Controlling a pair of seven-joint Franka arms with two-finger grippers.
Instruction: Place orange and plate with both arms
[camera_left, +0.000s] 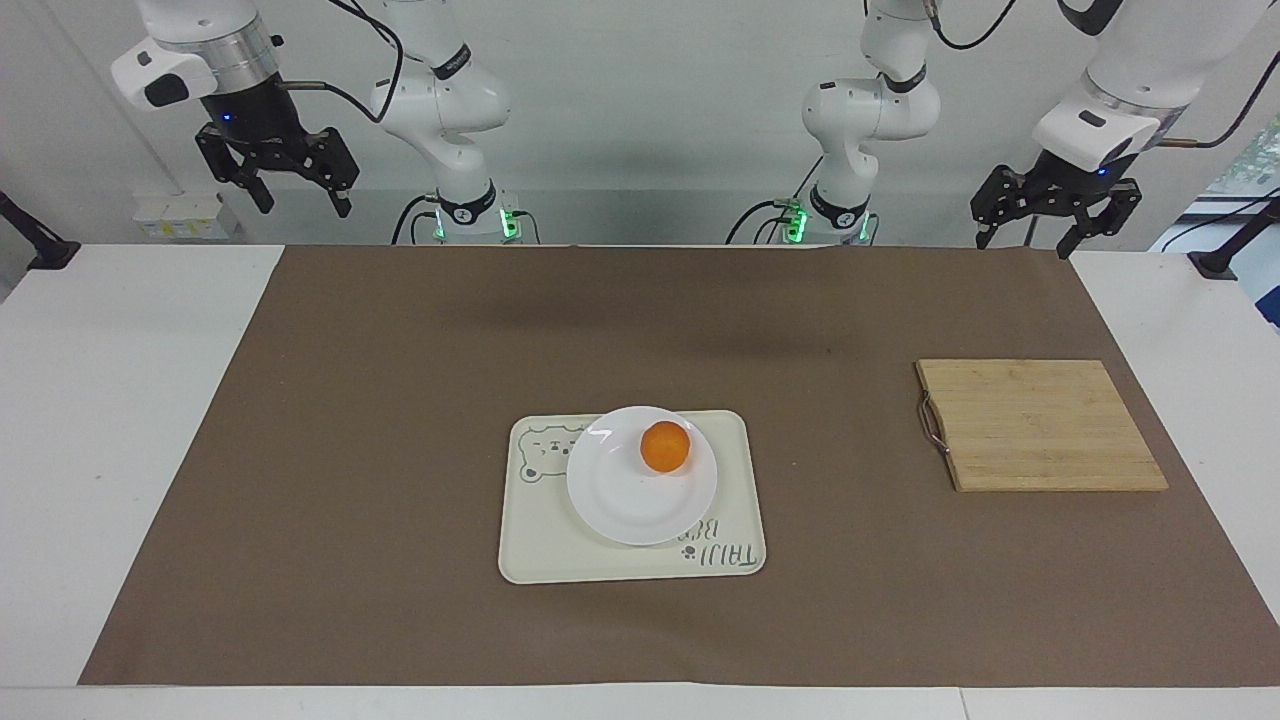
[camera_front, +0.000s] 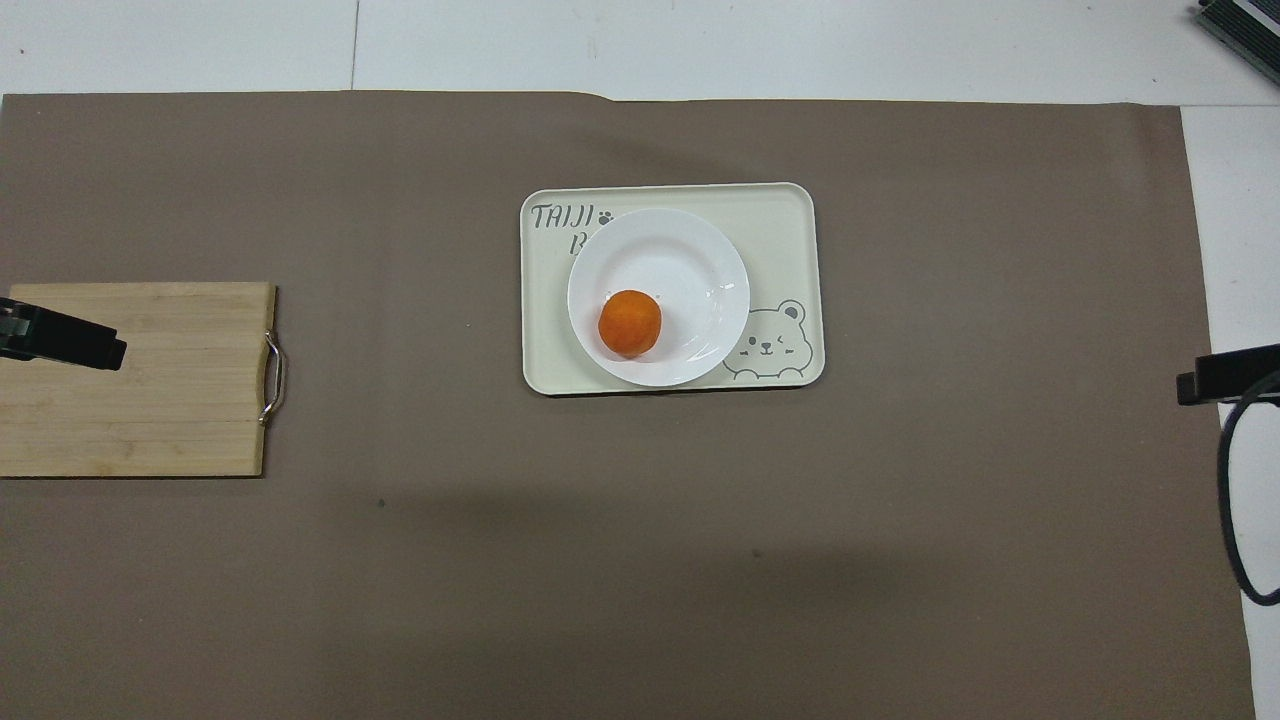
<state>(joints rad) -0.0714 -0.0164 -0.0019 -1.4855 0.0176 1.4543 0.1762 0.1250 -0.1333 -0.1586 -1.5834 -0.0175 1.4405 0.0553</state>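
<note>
The orange (camera_left: 665, 446) (camera_front: 630, 322) lies in the white plate (camera_left: 620, 500) (camera_front: 690, 260), on the part nearer the robots and toward the left arm's end. The plate sits on the cream bear tray (camera_left: 540, 550) (camera_front: 785, 220) in the middle of the mat. My left gripper (camera_left: 1030, 240) (camera_front: 110, 352) is open and empty, raised over the left arm's end of the table, above the cutting board's edge. My right gripper (camera_left: 297, 205) (camera_front: 1190, 385) is open and empty, raised high over the right arm's end.
A wooden cutting board (camera_left: 1040, 425) (camera_front: 150, 400) with a metal handle lies toward the left arm's end. A brown mat (camera_left: 350, 450) covers most of the white table (camera_left: 100, 400).
</note>
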